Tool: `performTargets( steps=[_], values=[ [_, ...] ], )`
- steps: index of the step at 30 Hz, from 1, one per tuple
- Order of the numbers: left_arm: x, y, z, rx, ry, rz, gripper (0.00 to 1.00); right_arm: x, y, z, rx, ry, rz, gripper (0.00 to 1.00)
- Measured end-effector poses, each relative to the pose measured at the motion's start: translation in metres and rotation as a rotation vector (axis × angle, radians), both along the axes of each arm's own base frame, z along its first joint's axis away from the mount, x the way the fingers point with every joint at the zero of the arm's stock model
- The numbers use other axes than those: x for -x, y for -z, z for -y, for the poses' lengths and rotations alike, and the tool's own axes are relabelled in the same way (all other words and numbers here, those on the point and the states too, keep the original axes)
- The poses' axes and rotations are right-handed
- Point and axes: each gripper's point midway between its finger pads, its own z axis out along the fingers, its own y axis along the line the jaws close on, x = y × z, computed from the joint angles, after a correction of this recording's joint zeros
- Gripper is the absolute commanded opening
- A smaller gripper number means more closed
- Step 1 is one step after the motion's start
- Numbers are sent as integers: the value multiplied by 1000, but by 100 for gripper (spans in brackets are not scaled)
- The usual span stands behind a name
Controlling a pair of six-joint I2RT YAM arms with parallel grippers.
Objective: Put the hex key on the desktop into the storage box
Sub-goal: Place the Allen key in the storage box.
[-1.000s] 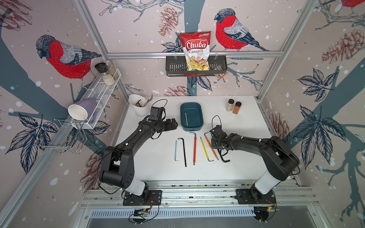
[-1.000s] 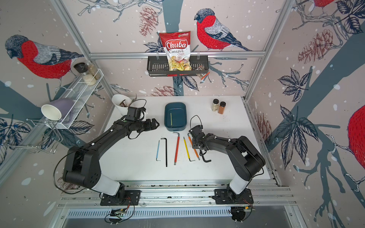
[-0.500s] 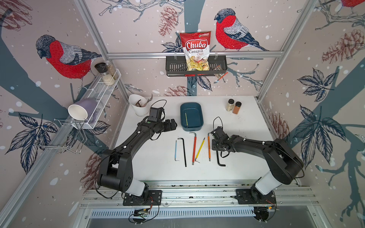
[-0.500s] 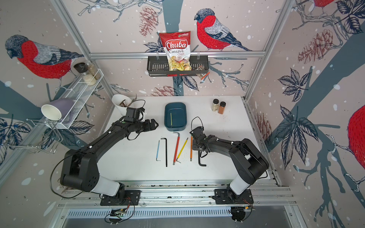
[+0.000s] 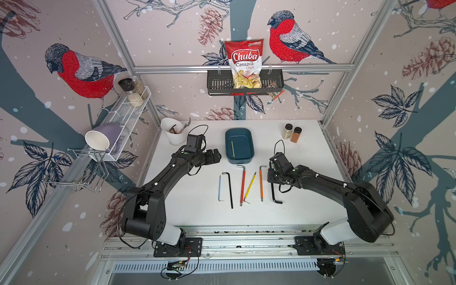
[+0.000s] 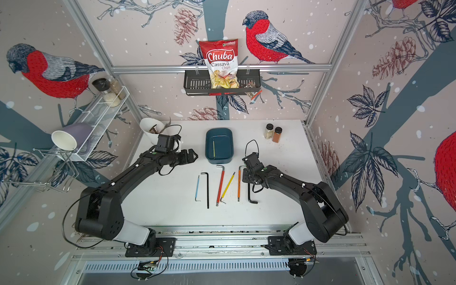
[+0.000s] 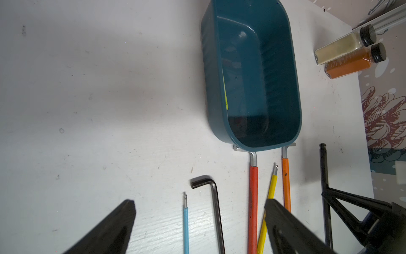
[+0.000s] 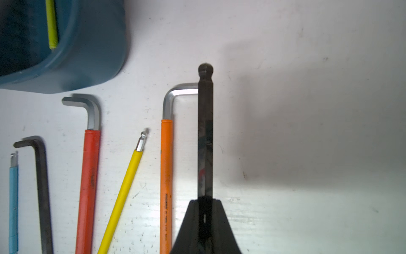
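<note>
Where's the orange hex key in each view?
A top view: orange key, right of yellow key.
A top view: orange key, same place.
Left wrist: orange key beside yellow key.
Right wrist: orange key, beside black key.
Landmark: storage box near its bent end.

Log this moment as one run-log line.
right pincer: shut on rightmost black hex key | left pincer: open, holding nothing | storage box: one yellow-green key inside | status: grasped key not yet in box
</note>
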Motion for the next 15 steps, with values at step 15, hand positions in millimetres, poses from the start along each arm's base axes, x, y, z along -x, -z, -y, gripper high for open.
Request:
performTargets(
  steps=[15],
  values=[
    [-14, -17, 6, 23, 8, 33, 96, -17, -43, -1, -200, 11, 65, 0]
  ],
)
